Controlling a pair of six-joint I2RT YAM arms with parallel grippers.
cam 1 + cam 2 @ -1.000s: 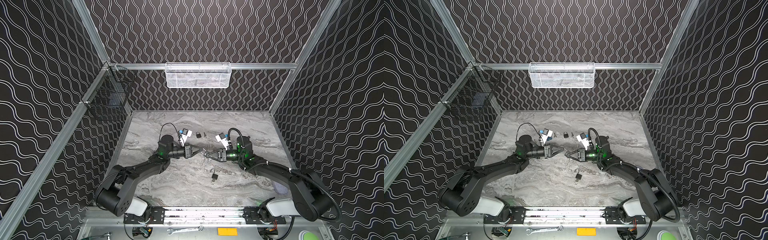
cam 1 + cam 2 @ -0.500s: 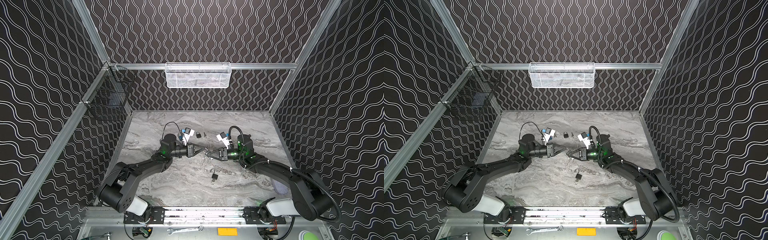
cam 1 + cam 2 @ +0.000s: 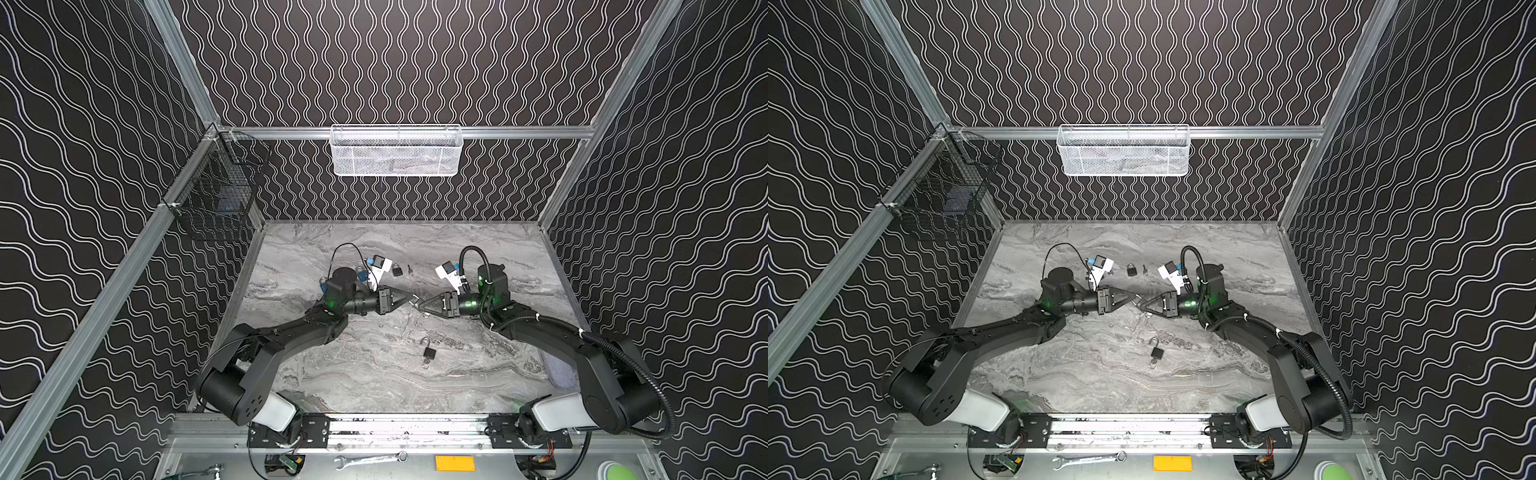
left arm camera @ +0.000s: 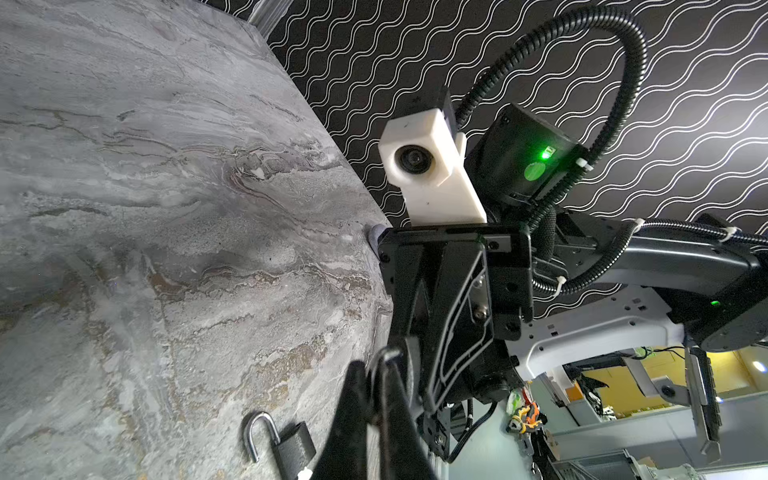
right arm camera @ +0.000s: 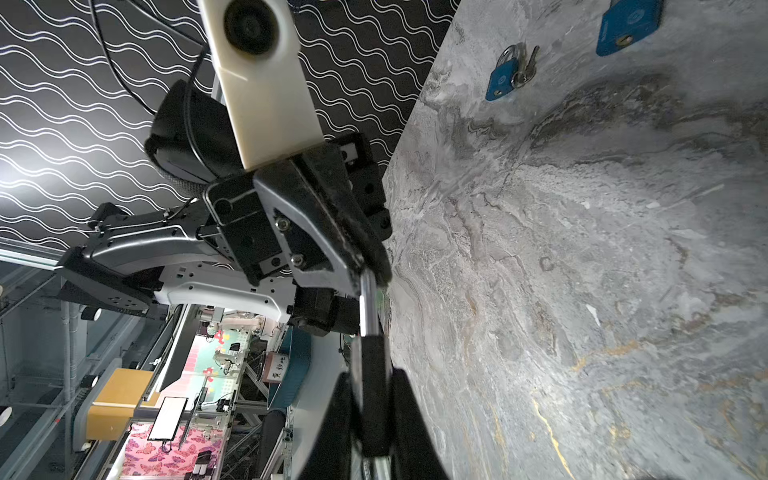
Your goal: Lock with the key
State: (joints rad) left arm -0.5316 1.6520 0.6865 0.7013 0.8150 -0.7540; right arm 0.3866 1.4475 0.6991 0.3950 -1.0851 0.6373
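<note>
Right claw (image 5: 371,376) was clamped on the black body of a padlock (image 5: 372,399), and left claw (image 5: 370,272) was pinched together on that padlock's silver shackle (image 5: 365,305). Both claws met tip to tip just below the centre of both top views, holding the padlock off the marble table (image 3: 374,386). Lower still, an open padlock (image 3: 428,353) lay flat on the table, well apart from them.

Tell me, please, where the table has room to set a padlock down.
Bare on the table: the back strip along the wall, the right side beyond the right arm, the front between the arm bases. Crowded: the middle, where left gripper and right gripper grip a padlock, an open padlock in front.
</note>
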